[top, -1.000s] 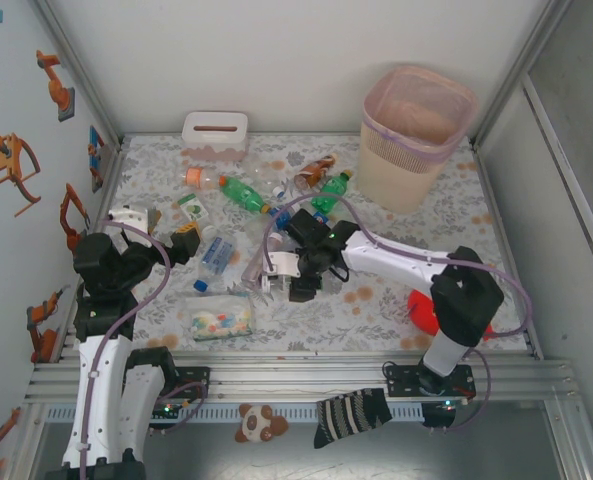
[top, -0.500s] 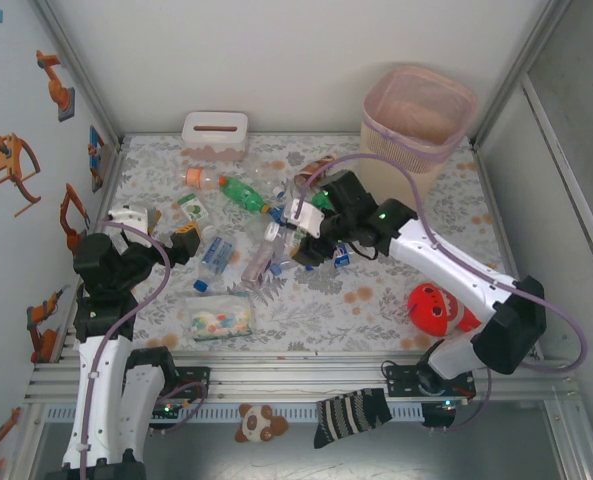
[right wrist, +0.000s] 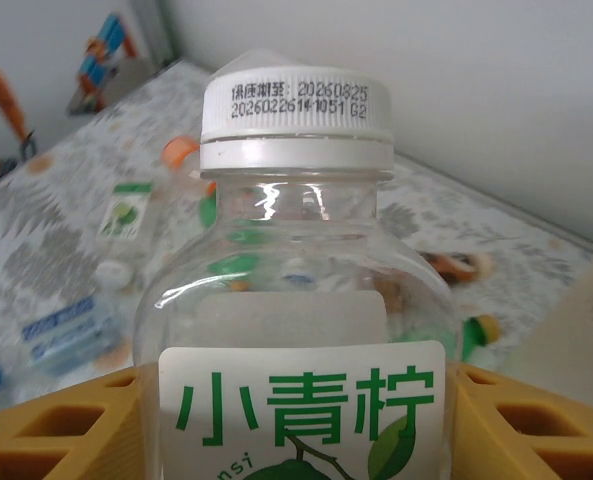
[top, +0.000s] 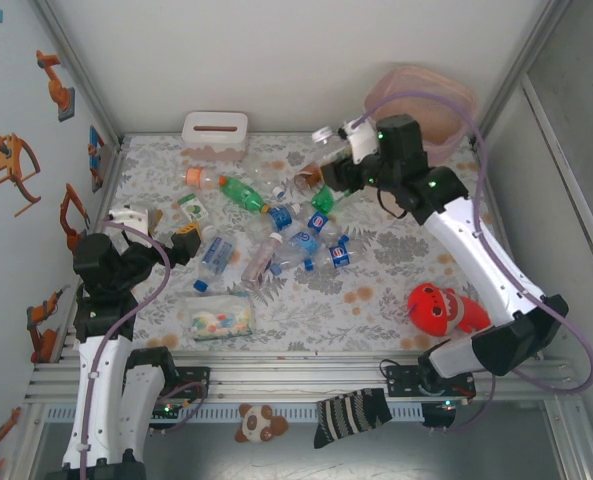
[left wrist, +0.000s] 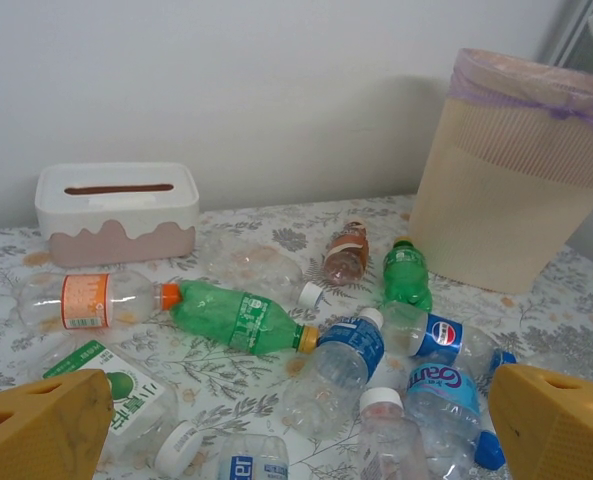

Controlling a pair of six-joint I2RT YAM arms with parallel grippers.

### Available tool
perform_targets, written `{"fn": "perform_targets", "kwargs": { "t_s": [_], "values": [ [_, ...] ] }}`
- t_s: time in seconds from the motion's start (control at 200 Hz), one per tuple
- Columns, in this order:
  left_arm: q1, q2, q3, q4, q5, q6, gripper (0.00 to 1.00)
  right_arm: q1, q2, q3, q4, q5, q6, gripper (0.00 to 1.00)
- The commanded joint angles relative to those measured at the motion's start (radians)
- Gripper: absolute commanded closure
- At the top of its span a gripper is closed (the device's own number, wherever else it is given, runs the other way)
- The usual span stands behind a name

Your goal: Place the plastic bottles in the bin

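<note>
The right gripper (top: 344, 152) holds a clear bottle (top: 326, 142) with a white cap, up in the air in the upper middle of the top view. The bottle is just left of the rim of the bin (top: 454, 96). In the right wrist view the bottle (right wrist: 296, 300) stands cap up in the middle, and the yellow fingers (right wrist: 46, 425) press on both sides of its label with green writing.

The left gripper (top: 158, 230) sits at the left of the top view, jaws wide, holding nothing. The other bottles (top: 276, 240) lie in a heap on the flowery table (top: 396, 275), in the middle of the frame. In the left wrist view a green bottle (left wrist: 238, 315) lies at the centre, the bin (left wrist: 516, 190) stands at the upper right and a tissue box (left wrist: 116, 205) at the left
</note>
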Motion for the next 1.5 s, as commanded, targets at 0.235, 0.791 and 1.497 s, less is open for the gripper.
{"fn": "perform_targets", "kwargs": {
  "t_s": [0.235, 0.791, 1.497],
  "values": [
    [-0.001, -0.016, 0.01, 0.027, 0.024, 0.004, 0.04, -0.242, 0.069, 0.23, 0.031, 0.105, 0.288, 0.51],
    [-0.002, -0.028, 0.008, 0.02, 0.019, 0.002, 0.04, -0.544, 0.514, 0.57, 0.183, -0.161, 0.959, 0.63],
    [-0.002, -0.039, 0.011, 0.012, 0.012, 0.001, 0.04, -0.527, 0.832, 0.693, 0.097, -0.334, 1.023, 0.63]
  ]
}}
